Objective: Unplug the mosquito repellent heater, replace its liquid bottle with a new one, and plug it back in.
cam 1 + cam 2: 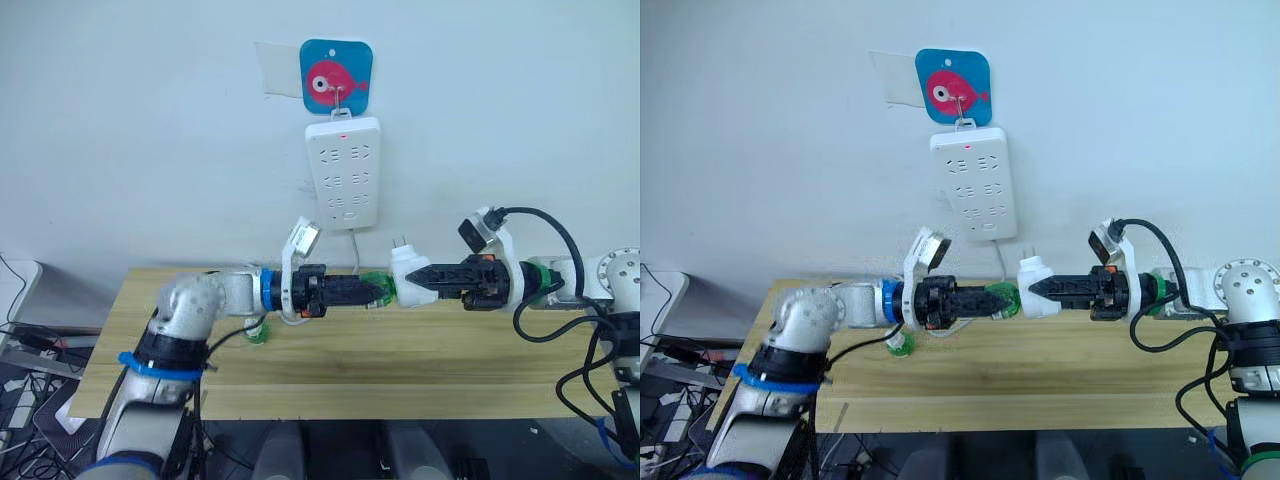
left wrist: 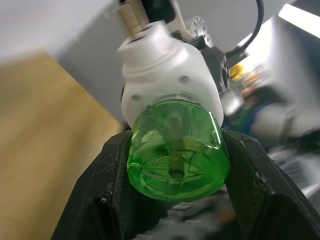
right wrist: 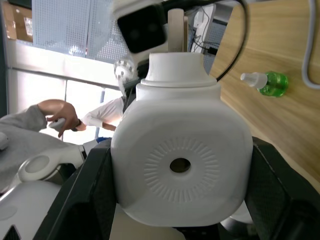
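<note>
1. The heater (image 1: 407,274) is off the power strip (image 1: 343,172) and held in the air above the wooden desk (image 1: 340,370), between the two arms, with its plug prongs pointing up.
2. The right pincer (image 1: 418,279) is clamped on the heater's white body; in the right wrist view the black fingers (image 3: 277,185) press on both sides of the round face with its dark centre hole.
3. A green bottle (image 1: 375,289) is seated in the heater's left end, on the side away from the right pincer.
4. The left pincer (image 1: 378,291) is clamped on this green bottle; in the left wrist view its fingers (image 2: 107,185) grip the bottle's base from both sides, and the bottle's neck sits inside the white housing.
5. The two pincers meet end to end, roughly level, above the middle of the desk near its back edge.
6. A second green bottle (image 1: 257,330) with a white cap lies on the desk, under the left forearm.
7. The power strip hangs on the wall above the desk from a hook on a blue plate with a pink fish (image 1: 336,77); a small red light shows at its top, and its cord runs down behind the left pincer.
8. In the right wrist view, a person's hand (image 3: 59,114) and sleeve show in the background.
</note>
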